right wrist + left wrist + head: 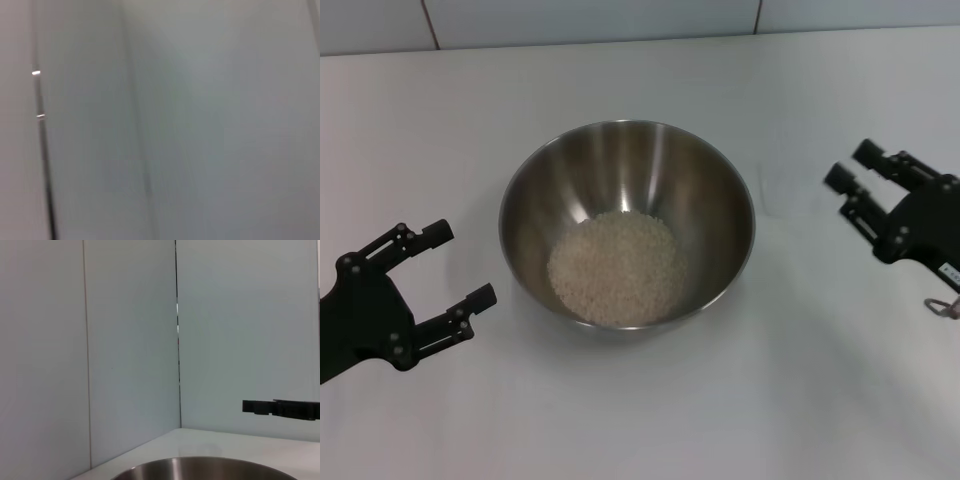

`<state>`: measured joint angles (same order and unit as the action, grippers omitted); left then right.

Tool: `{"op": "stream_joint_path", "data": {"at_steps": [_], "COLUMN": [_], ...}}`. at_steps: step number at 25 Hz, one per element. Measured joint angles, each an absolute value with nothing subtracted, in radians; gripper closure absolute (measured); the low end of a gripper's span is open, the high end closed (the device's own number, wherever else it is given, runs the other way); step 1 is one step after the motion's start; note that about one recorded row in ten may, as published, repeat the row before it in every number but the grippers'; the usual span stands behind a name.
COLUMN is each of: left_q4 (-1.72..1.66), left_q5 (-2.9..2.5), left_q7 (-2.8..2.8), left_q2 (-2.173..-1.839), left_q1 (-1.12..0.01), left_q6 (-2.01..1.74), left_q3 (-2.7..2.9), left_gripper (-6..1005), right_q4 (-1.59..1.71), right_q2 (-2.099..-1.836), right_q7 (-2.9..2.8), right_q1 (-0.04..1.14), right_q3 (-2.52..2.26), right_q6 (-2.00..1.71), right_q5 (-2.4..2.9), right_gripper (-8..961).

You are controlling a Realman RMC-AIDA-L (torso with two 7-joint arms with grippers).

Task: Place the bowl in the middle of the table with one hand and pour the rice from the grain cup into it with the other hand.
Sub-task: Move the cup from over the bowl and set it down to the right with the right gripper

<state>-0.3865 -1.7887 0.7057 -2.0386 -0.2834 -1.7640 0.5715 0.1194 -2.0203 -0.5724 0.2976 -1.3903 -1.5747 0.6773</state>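
From the head camera, the stainless-steel bowl (627, 225) stands upright in the middle of the white table (800, 400), mouth facing up, round and so without a long axis, and nothing covers or crowds it. The rice (613, 267) lies as a pale mound on the bowl's bottom, leaning a little toward the near-left wall. The left gripper (458, 268) hovers near the table's left edge, just beside the bowl and apart from its rim, its two black fingers spread wide with nothing between them, pointing toward the bowl. The right gripper (850, 168) hangs near the right edge, well apart from the bowl, its fingers parted a moderate way and empty, pointing toward the far-left. A faint clear outline sits on the table between the bowl and that gripper; whether it is the grain cup is not clear. Along the far edge runs a tiled wall (590, 20). From the left wrist camera, the bowl's rim (200, 467) shows low down, with wall panels (125, 340) behind and the right gripper's black fingers (260, 407) farther off. The right wrist camera shows only blurred grey wall (200, 125)
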Motion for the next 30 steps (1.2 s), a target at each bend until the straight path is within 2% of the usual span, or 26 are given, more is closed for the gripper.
{"op": "stream_joint_path", "data": {"at_steps": [7,10,11,14,15,16,17,25,30], "left_q4": [-0.388,-0.388,-0.388,-0.388,-0.388,-0.388,-0.388,-0.388,-0.389], "left_q5": [-1.792,-1.792,-1.792,-1.792,-1.792,-1.792,-1.792,-1.792,-1.794], "left_q7": [0.707,0.708,0.708,0.708,0.708,0.708,0.709,0.727,0.735], "left_q2": [-2.036,-2.034,-2.034,-2.032,-2.032,-2.031,-2.028,-2.021,-2.02], "left_q1": [-0.289,-0.292,-0.292,-0.293,-0.293,-0.294,-0.296,-0.311,-0.32], "left_q6": [-1.765,-1.769,-1.769,-1.772,-1.772,-1.773,-1.775,-1.778,-1.778], "left_q3": [0.575,0.581,0.581,0.587,0.587,0.589,0.597,0.61,0.625], "left_gripper": [189,189,189,189,189,189,189,189,189], "right_q4": [0.131,0.136,0.136,0.136,0.137,0.137,0.137,0.139,0.15], "right_q2": [-1.986,-1.959,-1.959,-1.934,-1.918,-1.918,-1.907,-1.889,-1.896], "right_q7": [-0.626,-0.651,-0.651,-0.661,-0.67,-0.67,-0.679,-0.709,-0.713], "right_q1": [0.348,0.366,0.366,0.371,0.377,0.377,0.385,0.425,0.426], "right_q3": [-1.388,-1.382,-1.382,-1.381,-1.38,-1.38,-1.379,-1.382,-1.388], "right_q6": [-1.594,-1.632,-1.632,-1.668,-1.687,-1.687,-1.692,-1.656,-1.65], "right_q5": [0.847,0.926,0.926,0.964,0.992,0.992,1.021,1.104,1.124], "right_gripper": [460,401,380,315,294,294,294,292,291]}}
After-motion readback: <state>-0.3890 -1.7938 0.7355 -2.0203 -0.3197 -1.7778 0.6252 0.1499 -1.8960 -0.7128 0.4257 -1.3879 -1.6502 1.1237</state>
